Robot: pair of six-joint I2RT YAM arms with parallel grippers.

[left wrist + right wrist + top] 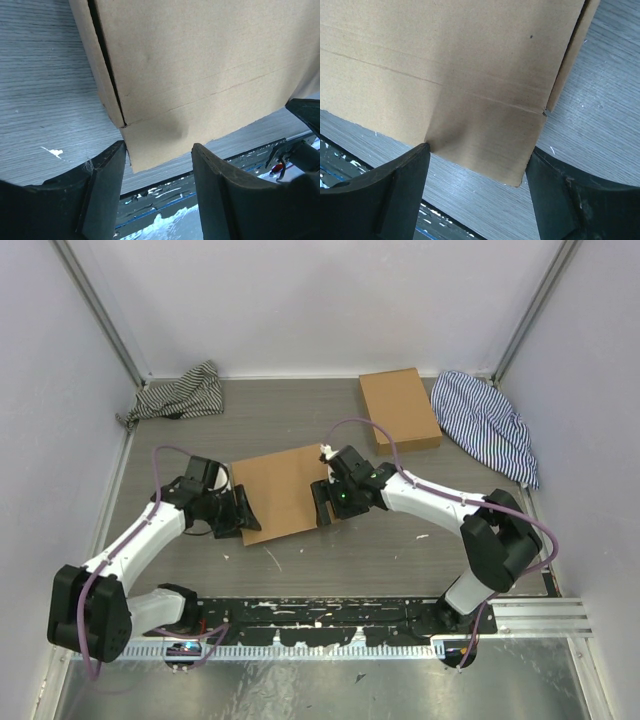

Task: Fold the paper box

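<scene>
Near edge: a metal rail (540, 612) with a scuffed black strip runs along the table's (330, 430) near side; both arms are bolted here.
Left arm (140, 540): white and black; it stretches from the near left corner toward mid-table.
Right arm (430, 498): the same make; it bends in from the near right toward mid-table.
Left claw (157, 148): open; its two dark fingers (102, 190) stand apart, astride the near left corner of the paper box (285, 490); one tip sits right at the cardboard's edge; I cannot tell whether it presses.
Right claw (477, 152): open, jaws wide; the near right corner of the cardboard lies between them; one tip meets the edge where the board looks dented; the other is just beside the corner.
Paper box: plain brown cardboard, lying flat mid-table between the two claws, turned a little askew; faint crease lines cross it; a narrow strip runs along each side edge, set off on the left by a dark slit.
Small box (398, 408): brown, closed, farther back and right of centre; well apart from the claws.
Grey striped cloth (180, 393): bunched in the far left corner.
Blue striped cloth (488, 425): heaped by the right wall, just beside the small box.
</scene>
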